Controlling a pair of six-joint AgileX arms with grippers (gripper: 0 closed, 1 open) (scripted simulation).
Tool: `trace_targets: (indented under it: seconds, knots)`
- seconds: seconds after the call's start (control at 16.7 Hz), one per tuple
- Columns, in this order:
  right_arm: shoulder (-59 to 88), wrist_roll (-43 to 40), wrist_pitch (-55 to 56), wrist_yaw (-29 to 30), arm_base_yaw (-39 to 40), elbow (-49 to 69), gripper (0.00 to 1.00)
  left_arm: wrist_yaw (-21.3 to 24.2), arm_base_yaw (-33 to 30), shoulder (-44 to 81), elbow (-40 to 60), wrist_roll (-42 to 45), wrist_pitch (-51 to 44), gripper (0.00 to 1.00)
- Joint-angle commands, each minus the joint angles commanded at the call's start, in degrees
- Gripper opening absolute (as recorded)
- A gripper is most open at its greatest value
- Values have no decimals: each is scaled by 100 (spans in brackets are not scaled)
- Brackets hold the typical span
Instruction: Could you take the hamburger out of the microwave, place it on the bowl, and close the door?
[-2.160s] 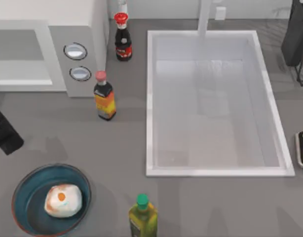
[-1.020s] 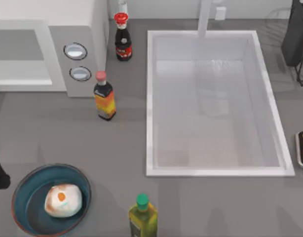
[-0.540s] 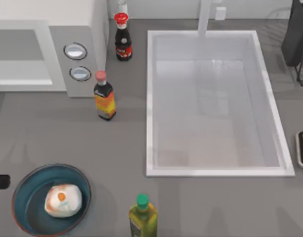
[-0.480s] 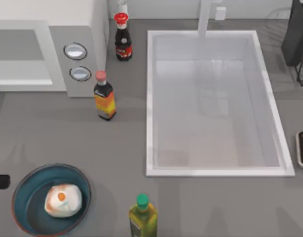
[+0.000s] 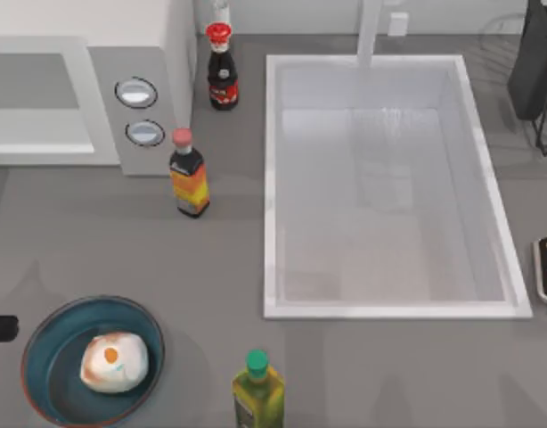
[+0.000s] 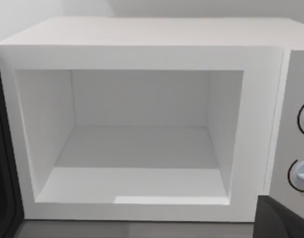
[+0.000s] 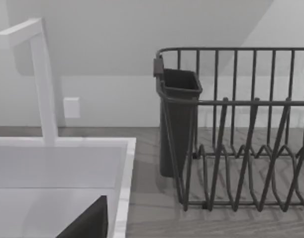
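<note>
The hamburger (image 5: 114,362) lay in the bowl (image 5: 44,348) at seven o'clock; the microwave (image 6: 142,54) gaped empty. Swinging its door shut wanted a smooth push. Neither pincer's state could be told.

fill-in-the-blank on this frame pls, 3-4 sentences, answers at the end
1. The hamburger now lies in the ____, near the table's front left corner.
2. In the left wrist view, the cavity of the microwave is ____.
3. The bottle beside the bowl, at the table's front edge, has a ____ cap.
4. The sink lies to the ____ of the microwave in the top view.

Missing words: bowl; empty; green; right
</note>
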Motion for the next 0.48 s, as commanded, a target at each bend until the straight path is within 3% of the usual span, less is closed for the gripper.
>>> trace_targets:
  seconds: [0.18, 0.48]
  knots:
    - [0, 0, 0, 0, 0, 0, 100, -99, -100, 100, -20, 1, 99, 0]
    - [0, 0, 0, 0, 0, 0, 100, -1019, -1021, 929, -179, 14, 1115, 0]
